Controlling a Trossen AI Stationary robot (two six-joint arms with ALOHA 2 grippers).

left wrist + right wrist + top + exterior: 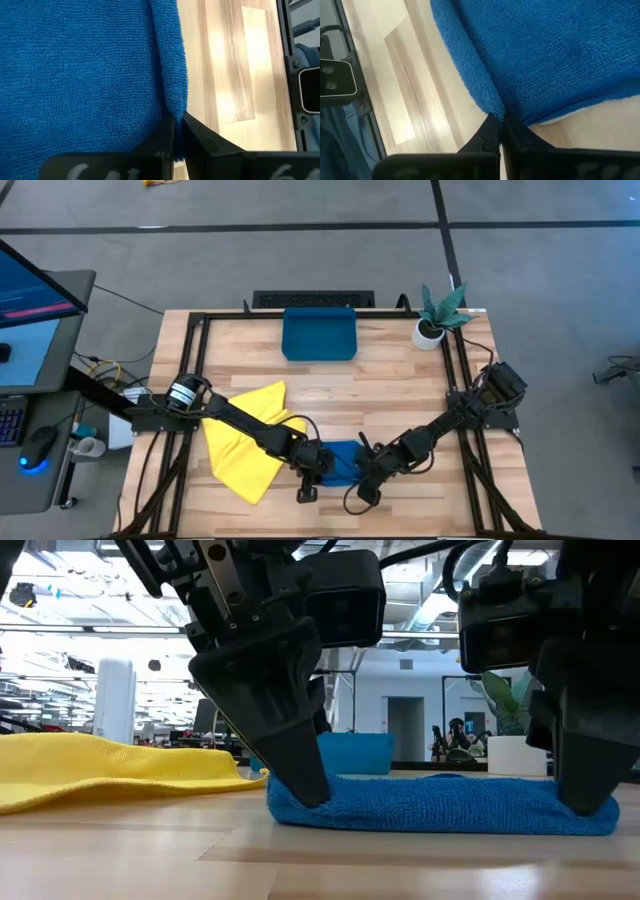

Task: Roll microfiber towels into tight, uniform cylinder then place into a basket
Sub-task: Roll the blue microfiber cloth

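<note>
Blue towel (340, 463) lies low centre of the high view on the wooden surface (400, 380), bunched into a short flat band, not a tight cylinder yet. Left tool (312, 472) sits on its left end, right tool (368, 474) on its right end. Both wrist views show the fingers pinched together on a corner or edge of blue cloth, so each tool is closed on the towel. Low view: the two tools press down at opposite ends of the band, towel flat on the surface.

Yellow towel (250, 438) is spread loose and rumpled at lower left of the high view, under the left arm, unrolled and untouched. Basket (319, 335) sits upper centre, well apart from both towels, nothing in it as far as visible.

Progress judged early: blue roll only being started or gripped, yellow roll not begun, both placements left.
</note>
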